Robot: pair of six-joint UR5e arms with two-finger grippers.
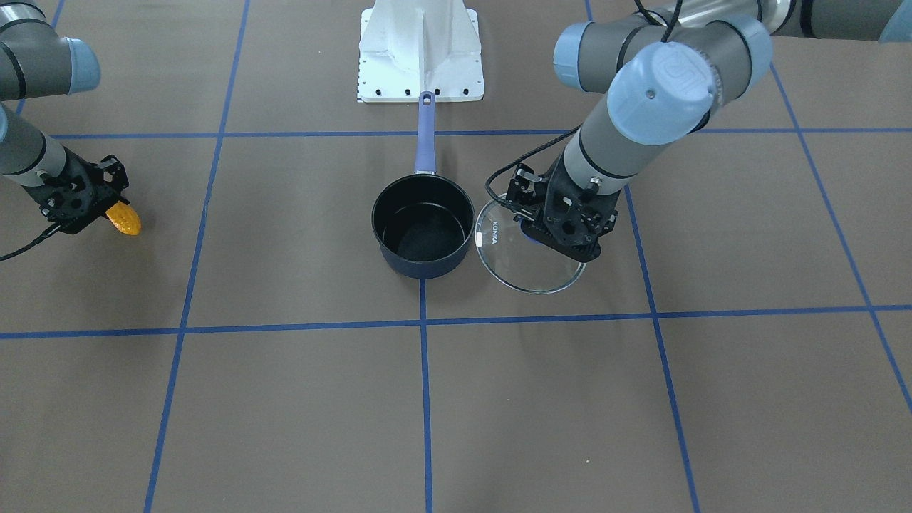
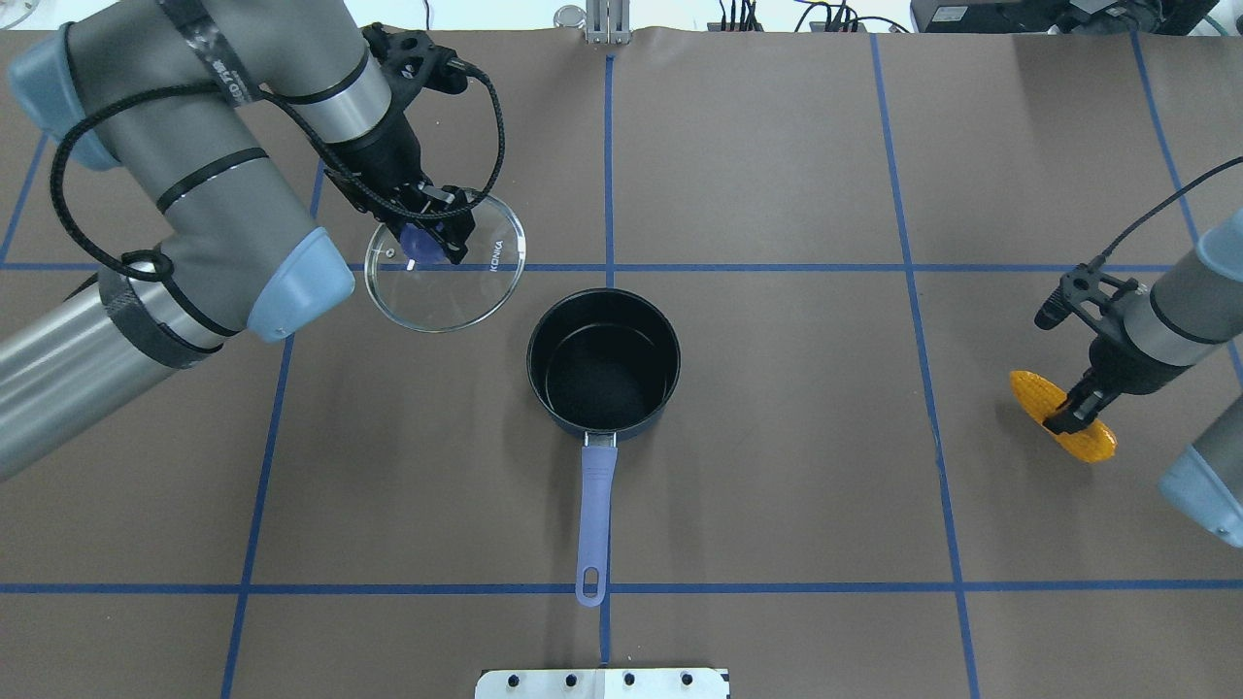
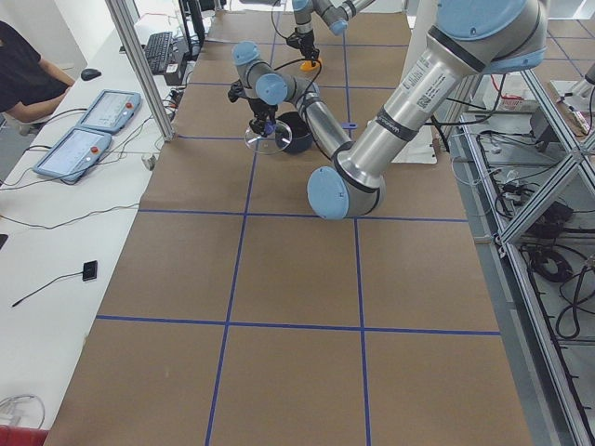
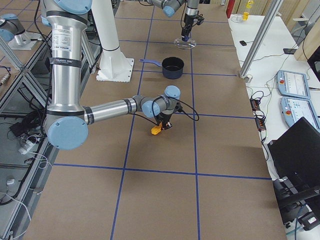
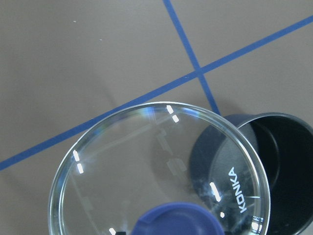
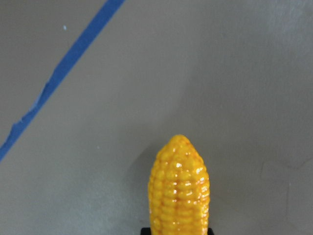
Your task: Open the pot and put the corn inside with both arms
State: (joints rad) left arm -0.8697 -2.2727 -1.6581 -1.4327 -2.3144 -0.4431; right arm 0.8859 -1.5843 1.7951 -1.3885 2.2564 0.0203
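Left gripper [image 2: 434, 236] is closed on the blue knob [image 2: 412, 243] of the glass lid [image 2: 442, 296]. It holds the lid just beside the pot [image 2: 533, 361], to the robot's left and a little farther out. Right gripper [image 2: 1072, 415] is closed across the middle of the corn [image 2: 1091, 444], well apart from the pot at the robot's right.

The knob is mostly covered by the left gripper's fingers, and in the front-facing view the gripper body hides it almost wholly. The lid's rim is clear of the table [image 2: 777, 485]. The left wrist view cuts off the lid's lower edge and shows its rim overlapping the pot's. The corn's middle is hidden under the right gripper's fingers; only its two ends show from overhead, and only its tapered tip in the right wrist view. Whether it rests on the table is unclear.

The pot stands upright and uncovered near the table's middle, its lavender handle [image 2: 594, 505] pointing back at the white base plate [image 1: 420, 60]. The table is brown, gridded with blue tape lines [image 2: 777, 587]. A seated operator [image 3: 23, 74] and two pendants [image 3: 79, 149] are alongside.
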